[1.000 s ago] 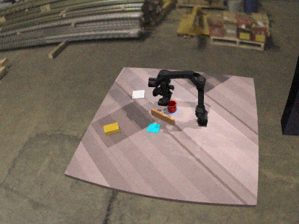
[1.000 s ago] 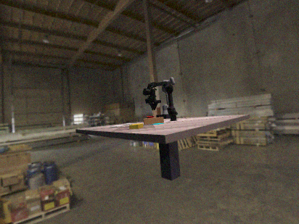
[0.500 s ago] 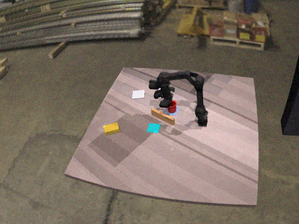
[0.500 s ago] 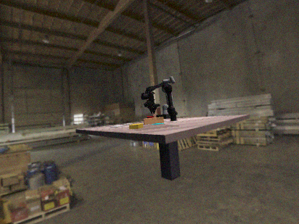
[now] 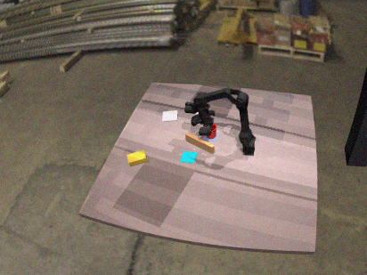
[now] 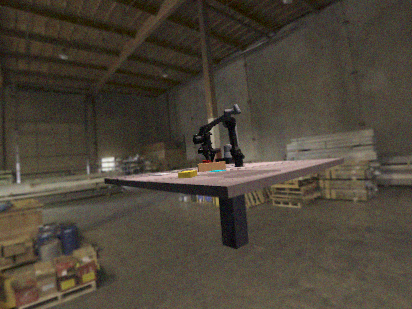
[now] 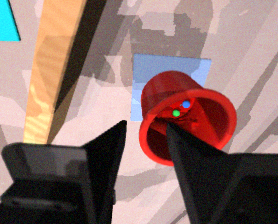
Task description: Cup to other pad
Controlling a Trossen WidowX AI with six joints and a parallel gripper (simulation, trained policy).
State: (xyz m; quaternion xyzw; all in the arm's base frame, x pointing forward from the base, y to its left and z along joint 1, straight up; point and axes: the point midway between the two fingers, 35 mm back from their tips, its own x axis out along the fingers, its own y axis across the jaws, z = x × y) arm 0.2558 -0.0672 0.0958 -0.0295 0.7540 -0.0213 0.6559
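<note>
The red cup (image 5: 214, 129) (image 6: 206, 161) (image 7: 160, 87) stands upright on the light blue pad (image 5: 216, 139) (image 7: 142, 67). A blue marble (image 7: 186, 104) and a green marble (image 7: 176, 113) lie inside it. My gripper (image 7: 146, 126) is partly open, with nothing held between its fingers. In the wrist view its right fingertip overlaps the cup's mouth and its left fingertip is left of the cup. Whether the right fingertip is inside the cup or above it, I cannot tell. A cyan pad (image 5: 189, 157) (image 6: 218, 171) (image 7: 6, 22) lies beyond the orange bar from the cup.
The orange bar (image 5: 199, 143) (image 6: 212, 166) (image 7: 55, 50) stands on the table between the cup and the cyan pad. A yellow block (image 5: 136, 157) (image 6: 187, 174) lies farther left. A white square (image 5: 169, 116) lies toward the back left.
</note>
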